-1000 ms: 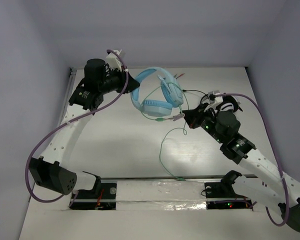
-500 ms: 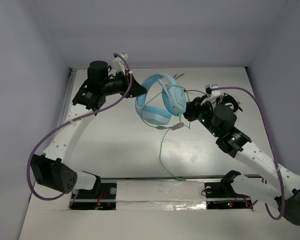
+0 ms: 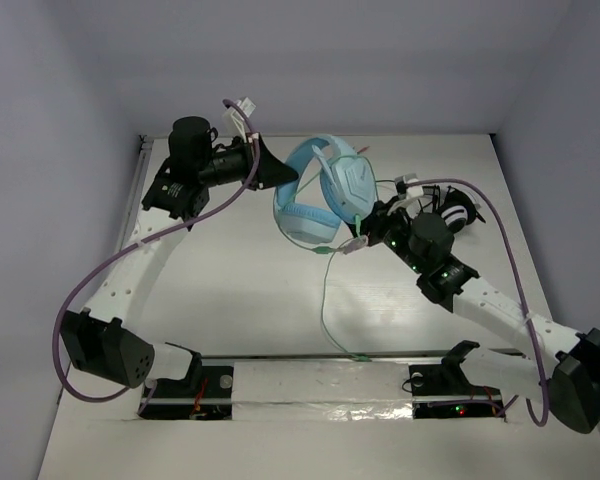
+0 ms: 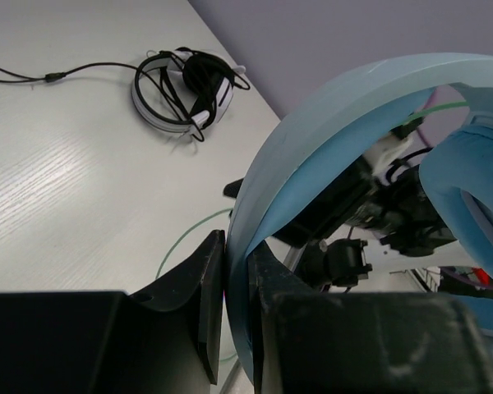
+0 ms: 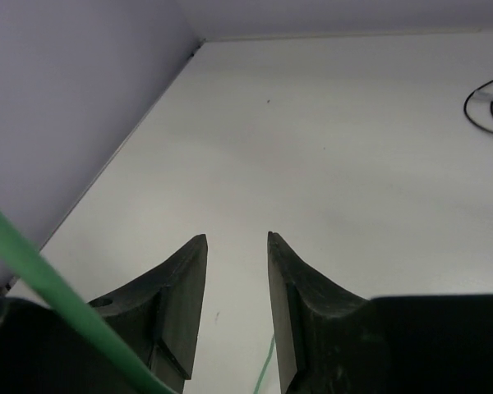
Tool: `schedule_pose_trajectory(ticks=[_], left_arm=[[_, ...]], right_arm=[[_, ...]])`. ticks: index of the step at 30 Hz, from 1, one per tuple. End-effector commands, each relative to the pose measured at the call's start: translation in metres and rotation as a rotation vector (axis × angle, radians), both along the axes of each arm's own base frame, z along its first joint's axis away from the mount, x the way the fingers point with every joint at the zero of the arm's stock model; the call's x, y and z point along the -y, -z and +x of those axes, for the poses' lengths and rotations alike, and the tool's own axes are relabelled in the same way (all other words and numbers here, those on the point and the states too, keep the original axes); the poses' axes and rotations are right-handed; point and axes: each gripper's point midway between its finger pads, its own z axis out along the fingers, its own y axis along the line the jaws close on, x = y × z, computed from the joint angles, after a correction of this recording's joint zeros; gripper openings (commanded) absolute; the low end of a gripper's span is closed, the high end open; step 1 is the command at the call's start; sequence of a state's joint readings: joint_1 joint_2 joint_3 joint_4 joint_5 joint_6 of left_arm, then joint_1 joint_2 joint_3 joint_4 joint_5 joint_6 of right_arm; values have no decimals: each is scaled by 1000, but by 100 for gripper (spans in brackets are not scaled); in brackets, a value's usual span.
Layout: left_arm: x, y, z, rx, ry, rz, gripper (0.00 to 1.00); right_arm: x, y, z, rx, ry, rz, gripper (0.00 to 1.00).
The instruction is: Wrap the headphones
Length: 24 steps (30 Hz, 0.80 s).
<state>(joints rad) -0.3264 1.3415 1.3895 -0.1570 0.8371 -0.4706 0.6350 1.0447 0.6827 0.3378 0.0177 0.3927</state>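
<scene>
The light-blue headphones [image 3: 328, 192] are held up above the table, with an angular earcup facing the camera. My left gripper [image 3: 280, 176] is shut on their wide headband, which passes between the jaws in the left wrist view [image 4: 337, 123]. The thin green cable [image 3: 325, 300] hangs from the headset and trails to the table's front edge, its plugs [image 3: 348, 244] beside my right gripper [image 3: 368, 230]. In the right wrist view, my right gripper [image 5: 237, 238] is open with nothing between the jaws. The green cable [image 5: 33, 275] crosses close to its left finger.
Smaller black-and-white headphones [image 3: 458, 210] with a dark cable lie on the table at the right, behind my right arm; they also show in the left wrist view [image 4: 185, 86]. Walls enclose the table at the back and both sides.
My right gripper has moved down and left, close under the headset's earcup. My left gripper has swung the headphones slightly right and turned the earcup toward the camera.
</scene>
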Motion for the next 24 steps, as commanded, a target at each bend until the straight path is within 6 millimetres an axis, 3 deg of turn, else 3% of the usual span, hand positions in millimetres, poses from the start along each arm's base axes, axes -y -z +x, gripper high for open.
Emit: schedule_pose_trajectory(ticks=[1,7,14,24], left_arm=[[-5,-88,-22,173,10,-150,0],[-6,-107,-17,187,-29,-206,0],[-10,-124,-6,204,-84,-247,0],[-15,-129,4,183,-136,-299,0]], right_arm=[[-13,-4,0,42,-60,71,42],[-27,18,9,3,-94,117,51],[-41,59,10,-78,-142,149,62],[-48,77,4,-121,-187,164,74]])
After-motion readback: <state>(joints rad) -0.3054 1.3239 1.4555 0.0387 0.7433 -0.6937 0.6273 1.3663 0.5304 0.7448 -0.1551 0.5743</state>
